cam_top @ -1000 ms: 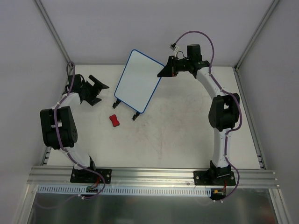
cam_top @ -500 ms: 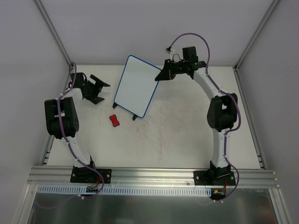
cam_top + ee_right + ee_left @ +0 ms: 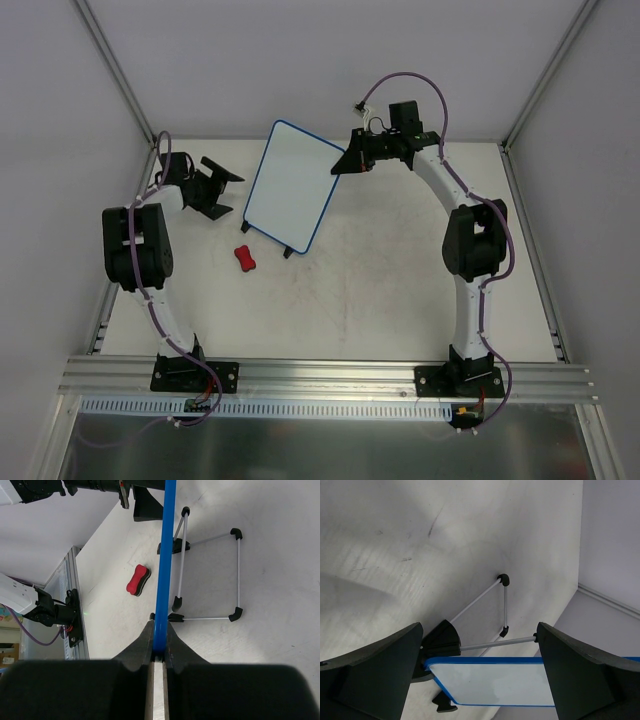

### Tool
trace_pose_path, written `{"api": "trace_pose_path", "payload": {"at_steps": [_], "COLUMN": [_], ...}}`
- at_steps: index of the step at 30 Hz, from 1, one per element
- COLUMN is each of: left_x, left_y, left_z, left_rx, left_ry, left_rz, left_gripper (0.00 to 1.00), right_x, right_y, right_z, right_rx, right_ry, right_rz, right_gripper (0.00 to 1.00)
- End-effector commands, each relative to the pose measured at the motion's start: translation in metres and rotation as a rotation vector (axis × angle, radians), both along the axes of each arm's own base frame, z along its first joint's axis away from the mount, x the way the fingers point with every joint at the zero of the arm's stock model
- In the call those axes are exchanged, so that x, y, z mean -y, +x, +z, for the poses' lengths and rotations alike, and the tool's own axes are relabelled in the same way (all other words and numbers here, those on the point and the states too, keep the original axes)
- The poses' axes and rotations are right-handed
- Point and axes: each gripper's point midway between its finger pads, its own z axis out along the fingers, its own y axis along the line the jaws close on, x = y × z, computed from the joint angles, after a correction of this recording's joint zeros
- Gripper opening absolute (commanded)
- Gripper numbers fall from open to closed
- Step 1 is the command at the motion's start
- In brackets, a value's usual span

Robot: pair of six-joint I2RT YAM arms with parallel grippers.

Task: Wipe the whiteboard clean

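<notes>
Since last frame your left pincer (image 3: 216, 183) swung nearer the board (image 3: 290, 185), spread; right pincer (image 3: 346, 160) pinches its edge, likely steadying it.

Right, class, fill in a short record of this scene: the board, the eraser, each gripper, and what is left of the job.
whiteboard: blue frame, propped up on its wire stand; no marks show on its face from above
right gripper: shut on the frame at the board's right edge
left gripper: open and empty, beside the board's left side, not touching it
eraser: red, lying on the table just in front of the board
wiping: not begun; neither gripper holds the eraser
</notes>
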Motion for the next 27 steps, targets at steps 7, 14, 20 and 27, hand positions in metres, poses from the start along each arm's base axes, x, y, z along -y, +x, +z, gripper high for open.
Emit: {"api": "trace_pose_path", "payload": {"at_steps": [7,14,20,27], "left_x": [0.014,0.012,0.011,0.010], "left_y": [0.013,0.013,0.011,0.010], "left_z": [0.024,0.029,0.029,0.031], "left_rx": [0.058,0.072,0.073,0.081], "left_ry": [-0.028,-0.018,-0.011,-0.004], "left_rz": [-0.024,-0.025,-0.027,-0.028], "left_gripper": [0.99,0.99,0.99,0.99], "right_x": [-0.005,-0.005,-0.004,-0.005], "right_y": [0.001,0.001,0.003,0.004], "right_z": [0.012,0.007,0.004,0.001], "right_rx": [0.100,0.100,0.100,0.100], "right_ry": [0.028,0.022,0.020,0.015], "right_rz": [0.041,0.042,0.040,0.039], "right_gripper": [0.11,0.18,0.21,0.24]}}
